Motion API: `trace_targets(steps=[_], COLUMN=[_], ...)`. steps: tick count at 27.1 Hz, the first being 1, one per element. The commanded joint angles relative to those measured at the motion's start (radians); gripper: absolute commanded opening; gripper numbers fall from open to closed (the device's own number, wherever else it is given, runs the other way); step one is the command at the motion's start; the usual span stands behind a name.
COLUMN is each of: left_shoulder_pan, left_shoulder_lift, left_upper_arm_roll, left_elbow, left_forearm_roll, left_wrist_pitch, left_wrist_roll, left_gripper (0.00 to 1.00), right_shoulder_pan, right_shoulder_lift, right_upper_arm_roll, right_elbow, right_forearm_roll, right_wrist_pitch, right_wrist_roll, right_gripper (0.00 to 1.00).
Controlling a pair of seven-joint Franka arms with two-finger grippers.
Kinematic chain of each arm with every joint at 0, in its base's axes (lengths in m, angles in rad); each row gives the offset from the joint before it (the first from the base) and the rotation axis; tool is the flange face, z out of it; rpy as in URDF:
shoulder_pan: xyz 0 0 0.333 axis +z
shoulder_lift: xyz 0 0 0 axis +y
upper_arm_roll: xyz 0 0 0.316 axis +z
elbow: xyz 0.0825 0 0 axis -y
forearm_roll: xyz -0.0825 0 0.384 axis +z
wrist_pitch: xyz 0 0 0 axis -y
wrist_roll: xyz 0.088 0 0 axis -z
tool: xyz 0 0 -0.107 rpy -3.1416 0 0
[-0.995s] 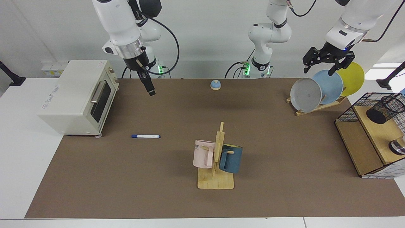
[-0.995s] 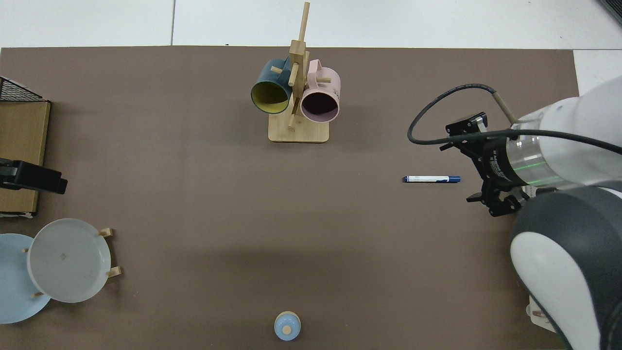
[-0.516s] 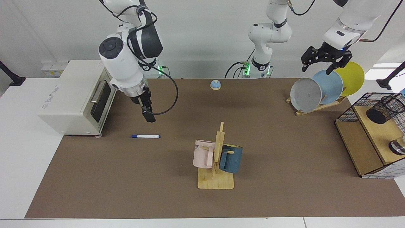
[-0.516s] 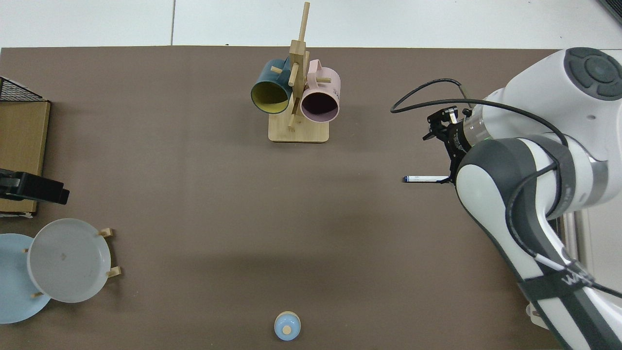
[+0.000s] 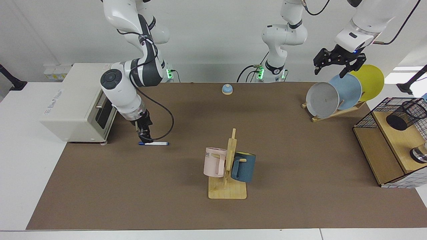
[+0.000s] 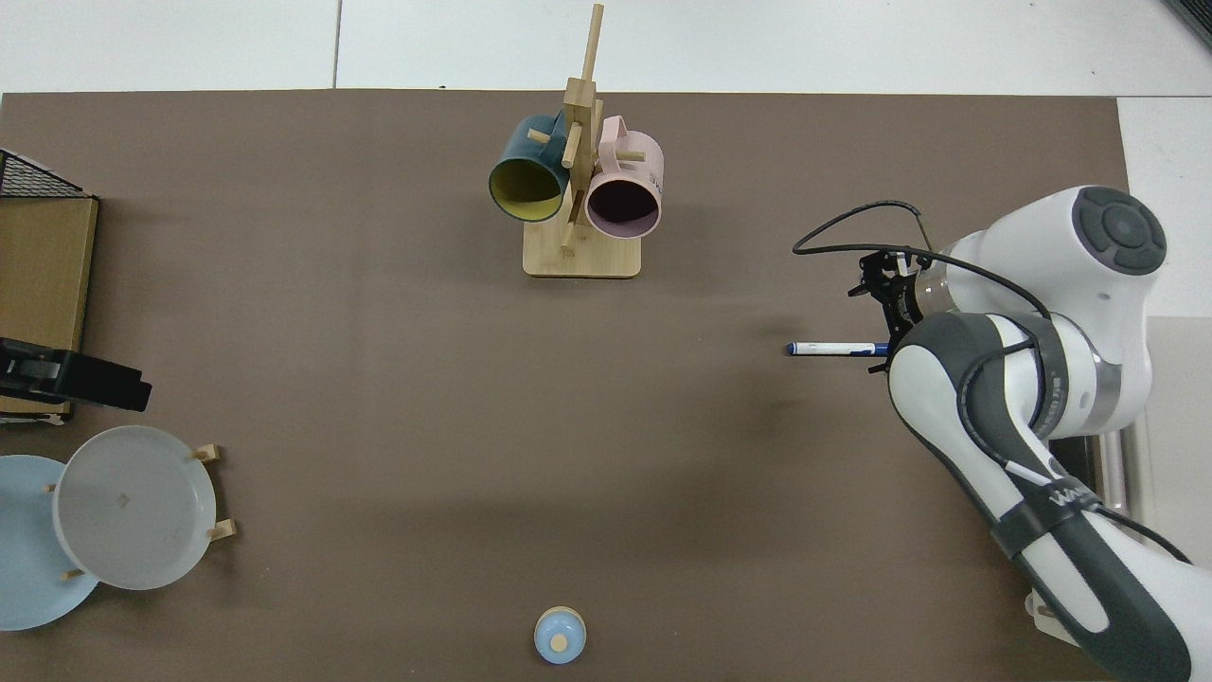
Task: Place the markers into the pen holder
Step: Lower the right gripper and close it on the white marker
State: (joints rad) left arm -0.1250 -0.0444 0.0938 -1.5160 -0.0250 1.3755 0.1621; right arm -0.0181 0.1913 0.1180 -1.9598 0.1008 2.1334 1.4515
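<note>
Down came my right gripper (image 5: 145, 137) over the last second, from high beside the toaster oven (image 5: 80, 101) to the dark-capped end of the marker (image 5: 154, 143), where its tips now are. Whether those jaws have clenched on it or are only poised there, I cannot tell; in the top view my own forearm covers that end of the marker (image 6: 833, 349). It lies flat on the counter (image 5: 166, 200), unmoved, so I judge the pick-up is at hand but not done.

My left gripper (image 5: 335, 65) has barely moved and waits in the air above the plate rack (image 5: 337, 111), jaws spread and empty.

The pen holder (image 5: 405, 115) is well apart from the marker, at the far side of the counter, lying tilted on the wooden shelf (image 5: 400, 140) inside the wire basket frame (image 5: 367, 116). That is a long carry, possibly calling for a handover between my two arms.

Between start and goal stands the mug tree (image 5: 230, 166) with its pink mug (image 5: 213, 161) and blue mug (image 5: 244, 166); a lifted path should pass behind it. The small bell (image 5: 227, 89) at the back edge is out of the way. The basket wires around the holder will crowd the final drop.
</note>
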Motion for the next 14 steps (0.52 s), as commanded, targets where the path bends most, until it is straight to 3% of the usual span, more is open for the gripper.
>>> trace_targets(steps=[1,14], left_shoulder_pan=[-0.015,-0.013], left_shoulder_lift=[-0.031,-0.049], left_upper_arm_roll=[0.001,0.001], left_elbow=[-0.038,-0.066], left_forearm_roll=[0.002,0.002], left_wrist_pitch=[0.011,0.017], left_wrist_roll=[-0.007,0.002], left_gripper=[1.00,1.00], right_shoulder_pan=[-0.029,-0.057], right_shoulder_lift=[-0.049,-0.001], right_upper_arm_roll=[0.014,0.015], right_elbow=[-0.120,-0.218], right_forearm_roll=[-0.007,-0.007], right_wrist_pitch=[0.105,0.309], right_wrist_roll=[-0.034,-0.068], right_gripper=[1.00,1.00])
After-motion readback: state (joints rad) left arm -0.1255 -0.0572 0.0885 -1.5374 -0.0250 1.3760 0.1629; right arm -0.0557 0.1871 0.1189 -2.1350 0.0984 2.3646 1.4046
